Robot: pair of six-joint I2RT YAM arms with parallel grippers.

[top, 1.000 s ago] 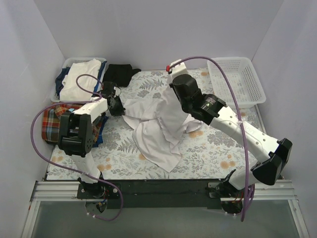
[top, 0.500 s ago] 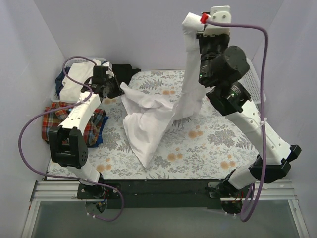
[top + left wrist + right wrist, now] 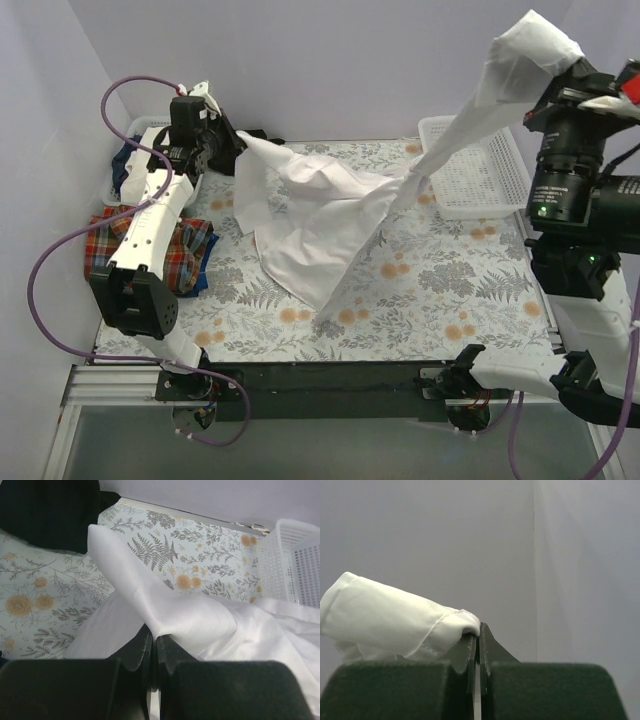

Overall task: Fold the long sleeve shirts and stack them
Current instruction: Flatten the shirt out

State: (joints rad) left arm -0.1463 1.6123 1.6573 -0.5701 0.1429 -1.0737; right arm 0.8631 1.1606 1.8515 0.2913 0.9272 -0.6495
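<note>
The right end effector (image 3: 476, 635) has swung high and outward, clamped on a sleeve cuff. The left end effector (image 3: 154, 636), pinching another edge, pulled back. The white shirt (image 3: 320, 215) now stretches between them, its lower part draped on the counter (image 3: 440, 300), probably being opened out for folding.

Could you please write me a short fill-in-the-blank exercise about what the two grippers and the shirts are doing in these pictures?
1. The left gripper and the right gripper are both shut on the large shirt, whose plain fabric is ____.
2. The plaid shirt lies at the ____ edge of the top view.
3. Of the two, the ____ gripper holds its end of the large shirt much higher.

Missing words: white; left; right.
</note>
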